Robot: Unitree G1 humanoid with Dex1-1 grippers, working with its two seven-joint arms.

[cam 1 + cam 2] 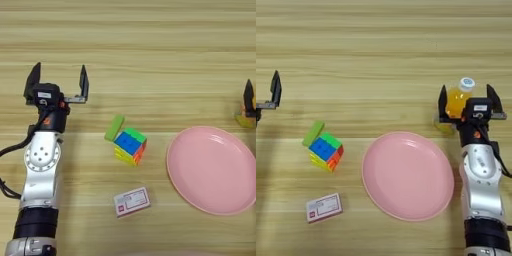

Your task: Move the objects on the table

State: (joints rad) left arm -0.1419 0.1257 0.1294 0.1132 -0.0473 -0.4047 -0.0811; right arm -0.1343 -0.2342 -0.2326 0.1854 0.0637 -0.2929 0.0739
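Observation:
The orange-juice bottle point(456, 101) with its white cap stands at the right of the table point(381, 45), just beyond the plate. My right gripper point(467, 101) is open, and the bottle sits between its fingers, close to the left one point(443, 103). I cannot tell whether that finger touches the bottle. The green block point(114, 127) lies mid-table, touching the upper left corner of the Rubik's cube point(130, 145). My left gripper point(59, 81) is open and holds nothing, up and to the left of the block.
A large pink plate point(212, 170) lies to the right of the cube, in front of the bottle. A small red and white card point(132, 201) lies flat in front of the cube. The left forearm point(41, 170) runs down the left side.

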